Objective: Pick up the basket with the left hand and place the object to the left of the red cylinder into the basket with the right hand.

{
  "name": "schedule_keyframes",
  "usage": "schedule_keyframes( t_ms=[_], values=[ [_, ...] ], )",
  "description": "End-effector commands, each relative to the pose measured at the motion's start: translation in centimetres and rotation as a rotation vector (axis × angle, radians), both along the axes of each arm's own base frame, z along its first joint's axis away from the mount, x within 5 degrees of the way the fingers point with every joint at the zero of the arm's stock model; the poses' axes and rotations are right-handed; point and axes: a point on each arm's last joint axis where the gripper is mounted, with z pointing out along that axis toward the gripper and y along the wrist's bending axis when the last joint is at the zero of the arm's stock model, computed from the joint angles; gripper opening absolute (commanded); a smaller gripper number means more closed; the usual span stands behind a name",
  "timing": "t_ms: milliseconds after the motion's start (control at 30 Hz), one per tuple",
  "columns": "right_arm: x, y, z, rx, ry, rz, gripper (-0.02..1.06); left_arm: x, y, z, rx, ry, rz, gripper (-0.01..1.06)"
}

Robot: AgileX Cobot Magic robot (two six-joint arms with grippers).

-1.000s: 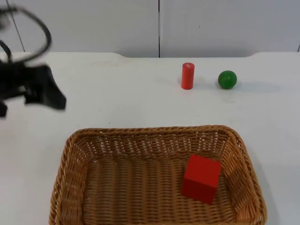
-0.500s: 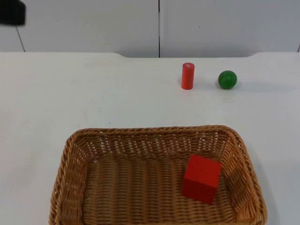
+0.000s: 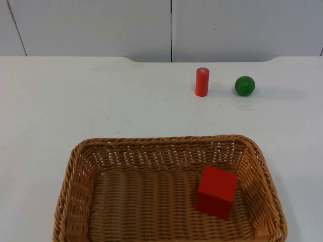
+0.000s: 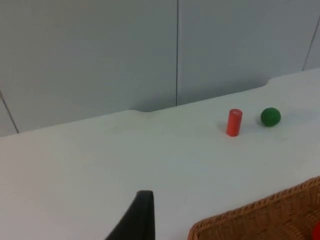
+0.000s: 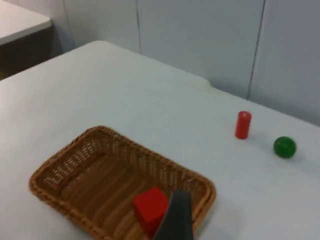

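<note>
**Inspector A:** Position of the basket (image 3: 70,176)?

**Inspector B:** Lower centre of the top view, resting on the white table (image 3: 75,101), its near edge cut by the frame. It is wicker and rectangular, with the opening facing up.

**A:** Contents?

**B:** One red cube (image 3: 217,191), lying in the right half of the basket, close to the right wall and slightly turned against the weave.

**A:** The reference items?

**B:** The red cylinder (image 3: 202,81) stands upright in the upper right of centre, near the grey partition wall (image 3: 101,25). The green ball (image 3: 245,85) lies just to its right, apart from it. Both are well apart from the basket.

**A:** Left gripper (image 4: 135,220)?

**B:** Its wrist view shows it above the table, beside one corner of the basket's rim and not touching it. I cannot tell whether it is open or closed. It holds nothing that I can see.

**A:** Right gripper (image 5: 175,220)?

**B:** It hangs high, back from the basket, with the cube just beside its black tip in its wrist view and the cylinder and ball beyond. Open or closed, I cannot tell.
</note>
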Motion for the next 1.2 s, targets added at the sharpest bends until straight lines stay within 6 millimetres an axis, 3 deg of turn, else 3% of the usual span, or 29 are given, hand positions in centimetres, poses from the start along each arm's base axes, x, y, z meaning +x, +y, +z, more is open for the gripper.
schedule_keyframes(
  t_ms=[0, 267, 700, 1000, 1167],
  values=[
    [-0.6, -0.2, -1.2, 0.015, 0.013, 0.038, 0.69, -0.6, 0.1, -0.5, 0.003, 0.020, 0.005, 1.05],
    [-3.1, -1.3, -3.1, -0.004, 0.011, 0.207, 0.69, -2.5, 0.1, -3.2, -0.009, 0.049, -0.007, 1.05],
    [-2.8, -1.1, -5.3, -0.116, 0.104, 0.192, 0.69, -7.0, 1.9, -4.9, 0.044, -0.008, 0.141, 1.05],
    [-2.6, -0.9, -5.7, -0.130, 0.114, 0.193, 0.69, -6.7, 2.5, -8.1, 0.063, 0.139, 0.218, 1.05],
    [-2.6, -0.9, -5.7, -0.131, 0.115, 0.192, 0.69, -6.6, 2.5, -8.1, 0.065, 0.139, 0.221, 1.05]
  ],
)
